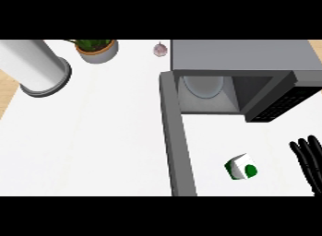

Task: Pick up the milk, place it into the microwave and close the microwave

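A white counter [95, 138] is seen from above. At its far right the microwave [248, 57] stands with its door [175, 138] swung fully open toward the viewer; a round glass plate [204, 86] is seen inside, and nothing else can be made out in it. A white cylinder [30, 64] stands far left, with a potted plant [96, 48] beside it. The right hand [316, 163] is held at the right edge, fingers straight and spread, holding nothing. The milk [241, 168], a small white-and-green carton, lies on the counter between door and hand, untouched. The left hand is barely glimpsed at the left edge; its state cannot be told.

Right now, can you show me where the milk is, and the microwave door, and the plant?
milk [241, 168]: head view, on its white top.
microwave door [176, 138]: head view, mid open panel.
plant [93, 44]: head view, on its leaves.
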You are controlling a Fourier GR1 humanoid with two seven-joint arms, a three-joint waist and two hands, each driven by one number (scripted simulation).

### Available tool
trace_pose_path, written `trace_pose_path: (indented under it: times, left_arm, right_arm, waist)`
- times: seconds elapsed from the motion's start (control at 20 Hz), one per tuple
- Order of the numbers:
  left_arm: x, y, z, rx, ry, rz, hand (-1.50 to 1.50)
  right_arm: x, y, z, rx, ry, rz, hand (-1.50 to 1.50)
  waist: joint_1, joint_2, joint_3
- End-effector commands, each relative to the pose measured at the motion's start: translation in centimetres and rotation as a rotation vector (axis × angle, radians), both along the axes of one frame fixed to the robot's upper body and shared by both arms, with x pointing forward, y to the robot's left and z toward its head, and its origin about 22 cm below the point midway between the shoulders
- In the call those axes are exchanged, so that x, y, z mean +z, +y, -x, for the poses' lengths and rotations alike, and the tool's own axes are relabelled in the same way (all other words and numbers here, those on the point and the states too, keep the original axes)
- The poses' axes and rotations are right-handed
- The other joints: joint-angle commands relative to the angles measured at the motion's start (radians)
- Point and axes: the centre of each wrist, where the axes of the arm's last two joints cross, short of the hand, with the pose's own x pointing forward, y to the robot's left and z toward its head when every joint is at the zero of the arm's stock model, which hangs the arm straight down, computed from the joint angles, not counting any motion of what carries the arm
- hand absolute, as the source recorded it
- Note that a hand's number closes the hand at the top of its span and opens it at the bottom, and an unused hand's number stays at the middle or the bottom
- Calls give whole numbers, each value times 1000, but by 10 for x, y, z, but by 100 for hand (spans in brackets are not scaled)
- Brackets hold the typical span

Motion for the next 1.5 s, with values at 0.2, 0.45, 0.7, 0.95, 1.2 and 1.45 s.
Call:
trace_pose_path:
  times: [0.2,0.45,0.7,0.95,1.2,1.45]
  left_arm:
    - [22,5,44,-58,-67,30,-150]
    - [8,8,47,-42,-61,45,-150]
    - [23,7,53,-71,-78,37,-150]
    - [2,10,56,-52,-72,48,-150]
    - [7,15,62,-47,-80,40,-150]
    - [3,20,69,-60,-77,50,-150]
  right_arm:
    - [-45,-5,-10,-135,82,33,-150]
    - [-95,-22,-19,-210,131,55,-150]
    - [-116,-45,-27,-218,174,69,-150]
    - [-167,-72,-10,-228,229,102,-150]
    - [-196,-51,-30,-196,229,183,-150]
    - [-222,-65,-31,-205,230,190,-150]
  waist:
    - [21,-3,0]
    - [23,-2,1]
    - [24,-1,2]
    - [26,-1,2]
    - [22,2,2]
    - [20,2,2]
